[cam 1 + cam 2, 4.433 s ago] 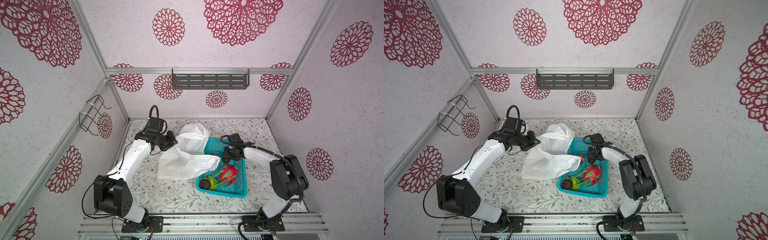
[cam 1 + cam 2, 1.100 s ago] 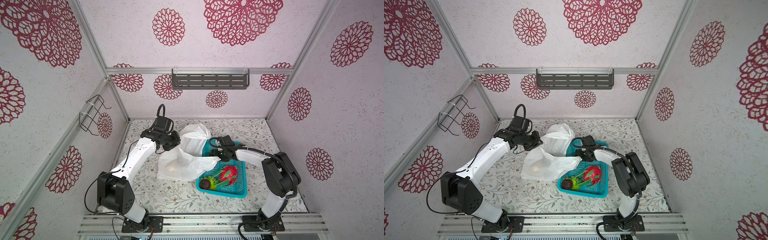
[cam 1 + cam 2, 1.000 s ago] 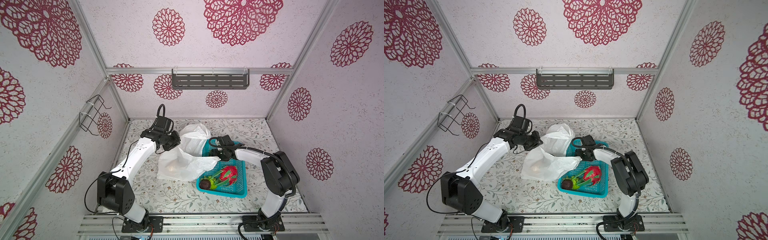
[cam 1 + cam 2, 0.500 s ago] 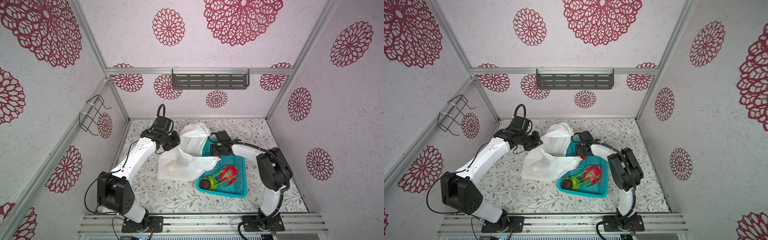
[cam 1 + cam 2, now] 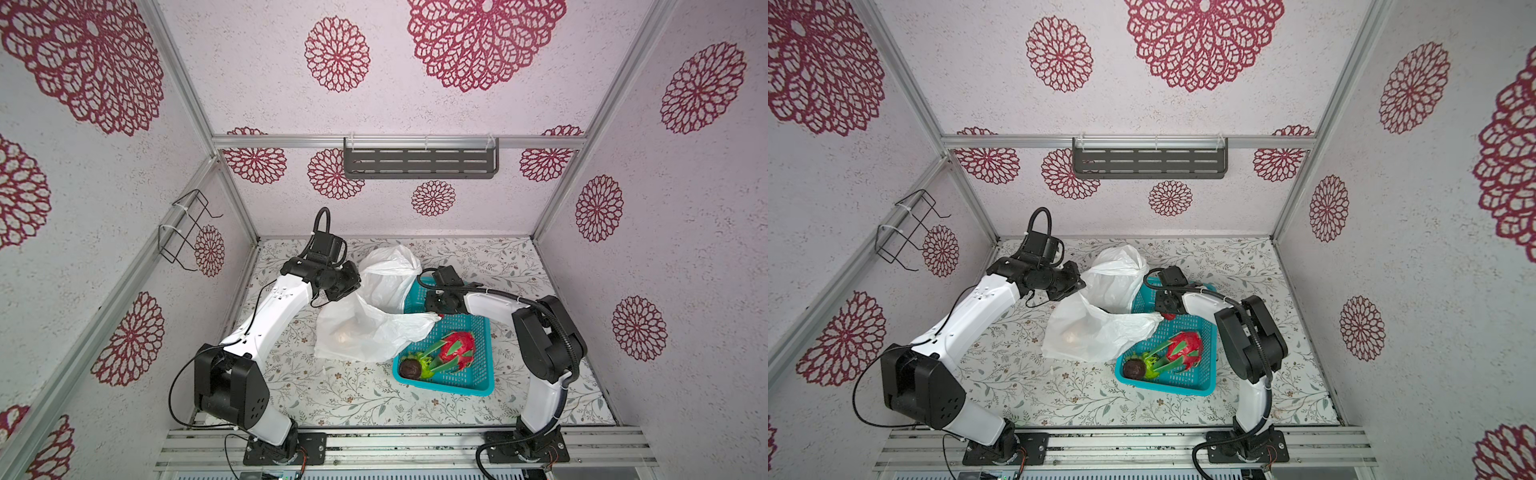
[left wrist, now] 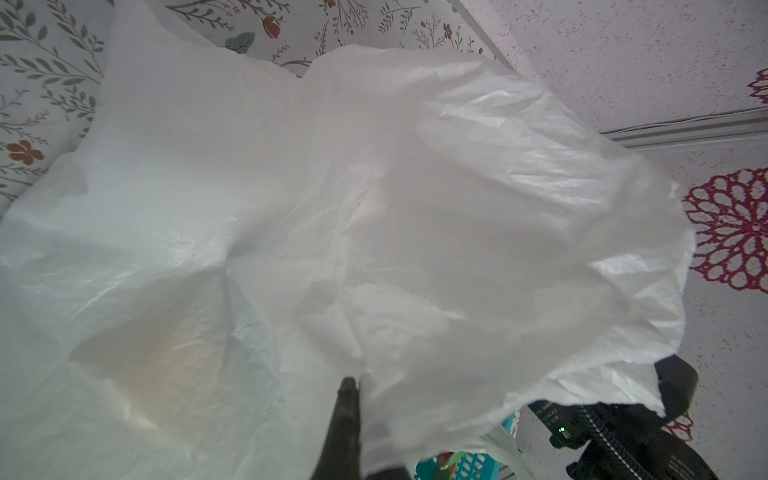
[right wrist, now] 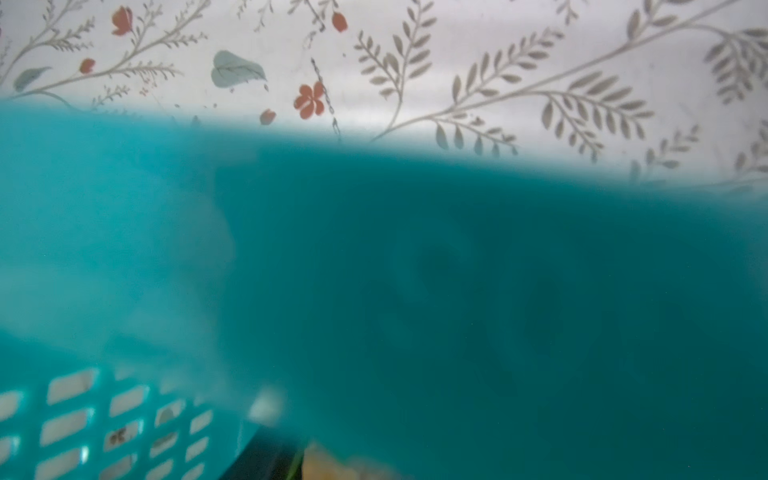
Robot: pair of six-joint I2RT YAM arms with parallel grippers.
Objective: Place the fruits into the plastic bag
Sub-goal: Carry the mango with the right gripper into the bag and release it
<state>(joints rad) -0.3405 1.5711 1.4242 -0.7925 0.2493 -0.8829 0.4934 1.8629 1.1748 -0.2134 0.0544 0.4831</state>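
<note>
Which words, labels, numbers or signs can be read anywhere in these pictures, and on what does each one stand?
No text can be read in any view.
White print on the black arm casing, in the left wrist view: too small and blurred to read.
The bag and the basket carry no writing.

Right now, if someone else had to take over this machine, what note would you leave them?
The left jaws are shut on an edge of the plastic bag, holding it up beside the basket.
The right jaws are down in the basket's far end by a small red fruit; whether they grip it is unclear.
Done: a brownish fruit shows through the bag.
Left: the dragon fruit, a dark round fruit and the red one are not in the bag yet.
</note>
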